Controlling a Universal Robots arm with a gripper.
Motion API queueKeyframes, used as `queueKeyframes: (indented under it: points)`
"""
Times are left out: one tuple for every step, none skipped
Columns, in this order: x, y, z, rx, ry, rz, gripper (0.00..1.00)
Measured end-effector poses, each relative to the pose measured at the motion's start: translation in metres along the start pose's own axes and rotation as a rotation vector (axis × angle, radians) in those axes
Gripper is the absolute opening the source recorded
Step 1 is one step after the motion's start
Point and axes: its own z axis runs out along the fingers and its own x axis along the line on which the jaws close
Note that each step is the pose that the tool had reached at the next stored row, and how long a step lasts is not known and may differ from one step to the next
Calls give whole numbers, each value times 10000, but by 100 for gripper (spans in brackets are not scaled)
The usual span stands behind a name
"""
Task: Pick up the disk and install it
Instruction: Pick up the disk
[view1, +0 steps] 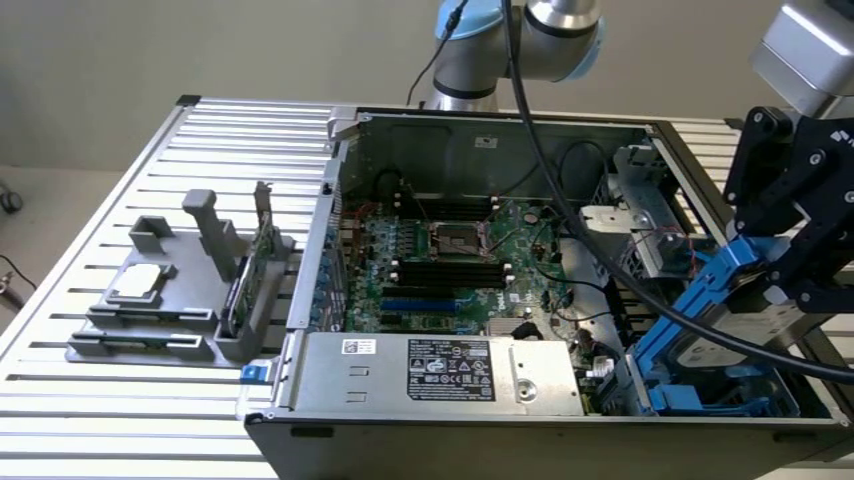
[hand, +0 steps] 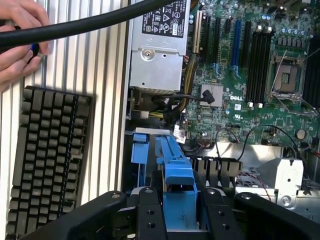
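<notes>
The gripper (view1: 781, 275) is clenched on the disk (view1: 721, 345), pinching its blue bracket. The disk hangs tilted at the exterior view's right end of the open computer case (view1: 347, 250). That case sits on a slatted metal table (view1: 80, 400), with a grey fixture (view1: 174, 300) just beside it and plain beige surroundings behind. In the wrist view, a keyboard (hand: 47, 160) lies on the slats and a person's hand (hand: 17, 40) is near a black cable (hand: 90, 22).

Inside the case (view1: 494, 120) — exterior view's right — the disk (view1: 714, 272) stands tilted.
</notes>
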Motion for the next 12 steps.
queueKeyframes:
  points:
    - [-2, 0, -17, -4, 8, 1, 33]
    - [-4, 1, -34, -5, 16, 1, 33]
    - [-4, 3, -46, -5, 12, 4, 33]
    - [-5, 2, -57, -5, 14, 3, 33]
    - [-6, 3, -63, -5, 15, 2, 33]
    - [-6, 3, -63, -6, 16, 1, 33]
    - [-6, 3, -64, -6, 17, -1, 33]
    - [-6, 3, -63, -6, 16, -5, 33]
    - [-6, 3, -64, -5, 17, -8, 33]
    - [-5, 3, -65, -6, 19, -11, 33]
    - [-2, 3, -64, -6, 18, -14, 33]
    - [2, 3, -64, -7, 17, -17, 33]
